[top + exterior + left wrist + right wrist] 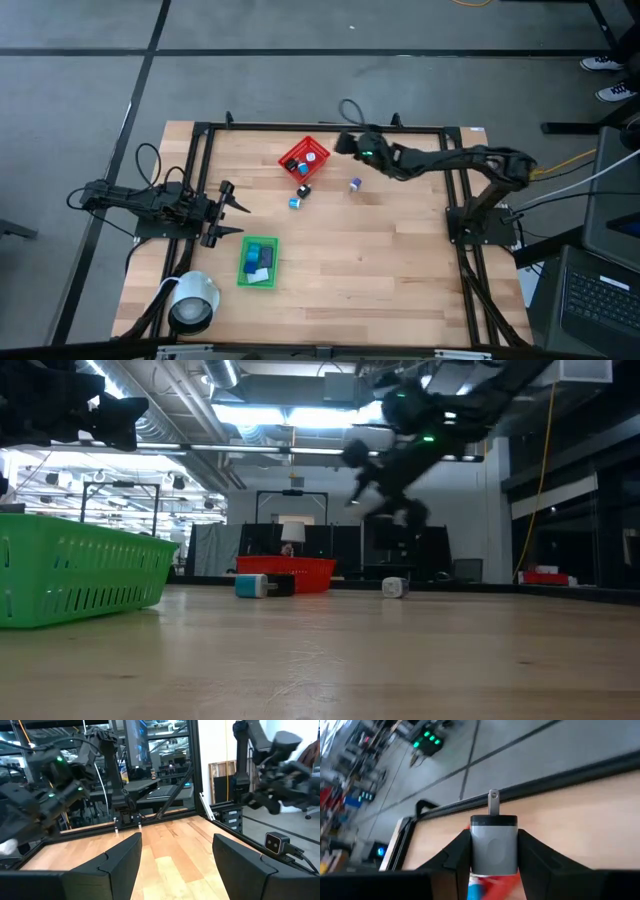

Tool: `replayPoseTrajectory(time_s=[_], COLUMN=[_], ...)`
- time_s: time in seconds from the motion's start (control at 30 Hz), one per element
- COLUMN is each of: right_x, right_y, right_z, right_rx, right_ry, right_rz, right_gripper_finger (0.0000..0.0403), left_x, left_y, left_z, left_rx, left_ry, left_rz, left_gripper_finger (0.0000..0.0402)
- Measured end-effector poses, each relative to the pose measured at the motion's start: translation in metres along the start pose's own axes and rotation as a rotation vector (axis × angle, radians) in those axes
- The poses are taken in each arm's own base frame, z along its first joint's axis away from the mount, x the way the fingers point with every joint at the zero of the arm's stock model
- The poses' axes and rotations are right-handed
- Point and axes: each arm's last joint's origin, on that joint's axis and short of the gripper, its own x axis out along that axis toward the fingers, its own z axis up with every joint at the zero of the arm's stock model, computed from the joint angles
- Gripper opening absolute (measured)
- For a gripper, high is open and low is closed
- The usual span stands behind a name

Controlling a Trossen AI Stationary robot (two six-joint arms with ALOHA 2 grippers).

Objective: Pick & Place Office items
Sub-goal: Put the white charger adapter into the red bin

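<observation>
Grey charger plug [493, 851] clamped between the fingers of the right end effector [493, 857]. Its long axis runs out along the fingers, metal prong [493, 801] pointing forward, away from the wrist. Fingers narrow, pressed on both flat sides of the plug.

High view: right end effector [345, 143] hangs in the air just beside the red basket [304, 158], toward the table's far edge. Red mesh and something blue show directly under the plug in the right wrist view, so the basket lies just below and slightly behind the held piece. Judgement: the drop turns on that offset; a short shift over the basket should let the plug fall inside it.

Loose pieces left on the table [400, 260]: black block [303, 190], blue-and-white block [295, 202], purple-white bit [355, 184], all near the basket. Right arm is nearer to them.

Green tray [258, 262] holds a few blue and white pieces, near the left side.

Left end effector [228, 212] waits high over the table beside the tray, fingers spread wide, empty. White lamp sits at the near left corner.
</observation>
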Motion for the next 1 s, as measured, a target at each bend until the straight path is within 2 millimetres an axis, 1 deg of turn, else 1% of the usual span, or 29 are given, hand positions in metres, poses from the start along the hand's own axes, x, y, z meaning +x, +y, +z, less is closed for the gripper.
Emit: replayPoseTrajectory(time_s=[0.13, 0.23, 0.33, 0.43, 0.53, 0.63, 0.77, 0.83, 1.0], right_x=[0.034, 0.062, 0.086, 0.100, 0.105, 0.104, 0.102, 0.102, 0.101], right_y=[0.035, 0.055, 0.066, 0.070, 0.079, 0.087, 0.088, 0.088, 0.090], right_z=[-0.010, -0.019, -0.028, -0.033, -0.036, -0.038, -0.039, -0.039, -0.042], right_rx=[-0.115, -0.176, -0.234, -0.301, -0.349, -0.372, -0.387, -0.387, -0.379], right_ry=[0.062, 0.138, 0.205, 0.269, 0.303, 0.308, 0.318, 0.318, 0.315], right_rz=[0.078, 0.114, 0.045, -0.063, -0.099, -0.079, -0.082, -0.082, -0.081], right_gripper_finger=[0.0126, 0.0126, 0.0126, 0.0126, 0.0126, 0.0126, 0.0130, 0.0148, 0.0217], left_x=[0.000, 0.000, 0.000, 0.000, 0.000, 0.000, 0.000, 0.000, 0.000], left_y=[0.000, 0.000, 0.000, 0.000, 0.000, 0.000, 0.000, 0.000, 0.000], left_z=[0.000, 0.000, 0.000, 0.000, 0.000, 0.000, 0.000, 0.000, 0.000], left_rx=[0.000, 0.000, -0.001, 0.000, 0.000, 0.000, -0.001, 0.000, 0.000], left_ry=[0.000, -0.001, 0.000, 0.000, -0.001, -0.001, 0.000, 0.000, 0.000], left_rz=[0.000, 0.000, 0.000, 0.000, 0.000, 0.000, 0.000, 0.000, 0.000], left_gripper_finger=[0.0239, 0.0239, 0.0239, 0.0239, 0.0239, 0.0239, 0.0239, 0.0239, 0.0239])
